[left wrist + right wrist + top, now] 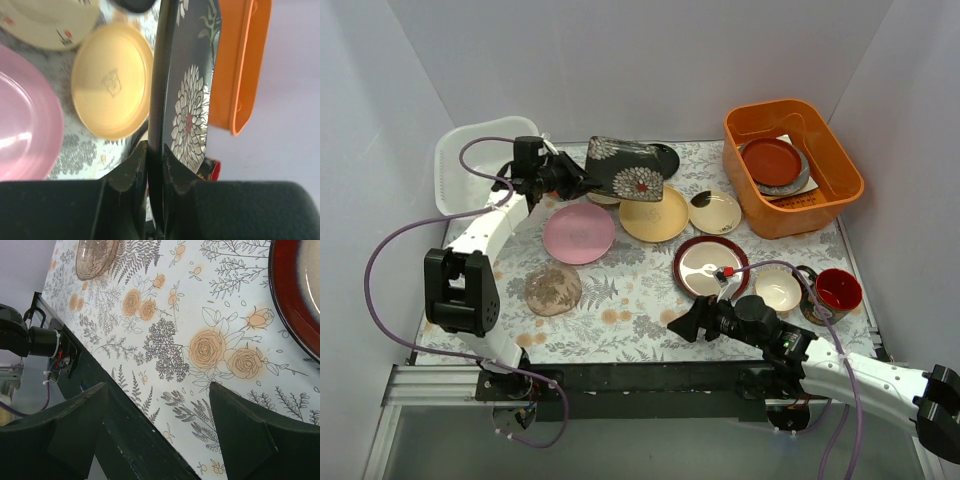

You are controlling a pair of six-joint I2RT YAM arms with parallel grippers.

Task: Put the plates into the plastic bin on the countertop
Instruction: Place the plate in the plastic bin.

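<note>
My left gripper (576, 179) is shut on the edge of the dark square floral plate (626, 168) and holds it lifted and tilted at the back, just right of the white plastic bin (460, 165). In the left wrist view the plate (192, 100) stands edge-on between my fingers (134, 170). On the countertop (630, 300) lie a pink plate (579, 233), a yellow plate (654, 214), a cream plate (714, 212), a red-rimmed plate (709, 266), a brownish floral plate (553, 290) and a beige dish (777, 289). My right gripper (682, 325) is open and empty above the front edge (160, 410).
An orange tub (825, 150) at the back right holds an orange-red plate (772, 160) on other dishes. A red mug (837, 290) stands at the right beside the beige dish. A black plate (666, 156) lies behind the held plate. Walls close in on three sides.
</note>
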